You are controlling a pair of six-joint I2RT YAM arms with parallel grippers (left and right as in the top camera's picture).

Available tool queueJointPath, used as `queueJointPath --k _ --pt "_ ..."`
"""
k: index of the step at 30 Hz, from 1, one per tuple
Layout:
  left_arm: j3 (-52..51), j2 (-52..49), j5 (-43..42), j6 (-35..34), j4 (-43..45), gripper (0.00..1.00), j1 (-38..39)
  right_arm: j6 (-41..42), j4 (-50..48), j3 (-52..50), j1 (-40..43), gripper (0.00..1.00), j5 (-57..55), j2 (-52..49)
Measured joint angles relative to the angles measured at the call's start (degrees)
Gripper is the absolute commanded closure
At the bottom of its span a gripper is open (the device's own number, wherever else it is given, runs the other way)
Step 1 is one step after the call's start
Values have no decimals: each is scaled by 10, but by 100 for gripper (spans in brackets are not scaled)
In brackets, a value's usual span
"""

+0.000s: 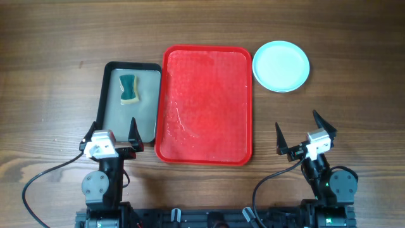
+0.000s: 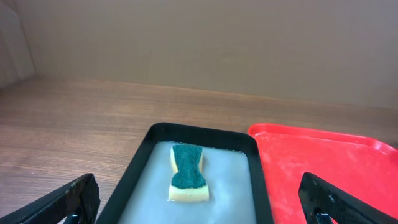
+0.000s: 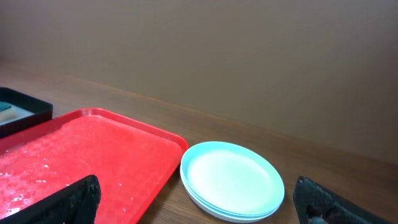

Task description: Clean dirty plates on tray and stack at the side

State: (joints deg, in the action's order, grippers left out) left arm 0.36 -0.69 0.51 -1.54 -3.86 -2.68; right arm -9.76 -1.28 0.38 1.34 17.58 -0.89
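Note:
The red tray (image 1: 205, 104) lies in the middle of the table with wet streaks on it and no plates on it; it also shows in the left wrist view (image 2: 329, 168) and the right wrist view (image 3: 81, 155). The pale mint-blue plates (image 1: 281, 66) sit in one stack on the wood just right of the tray's far right corner, also in the right wrist view (image 3: 231, 180). My left gripper (image 1: 114, 134) is open and empty at the near end of the black tray. My right gripper (image 1: 302, 136) is open and empty, near the front edge, well short of the stack.
A smaller black tray (image 1: 130, 101) with a grey wet inside lies left of the red tray, touching it. A yellow sponge with a green top (image 1: 129, 88) lies in its far half, also in the left wrist view (image 2: 188, 173).

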Motion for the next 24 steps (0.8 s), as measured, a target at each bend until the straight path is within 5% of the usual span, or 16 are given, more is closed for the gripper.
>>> queueJointPath --k 24 --pt "0 0 0 0 0 0 0 0 0 0 0 1 0 0"
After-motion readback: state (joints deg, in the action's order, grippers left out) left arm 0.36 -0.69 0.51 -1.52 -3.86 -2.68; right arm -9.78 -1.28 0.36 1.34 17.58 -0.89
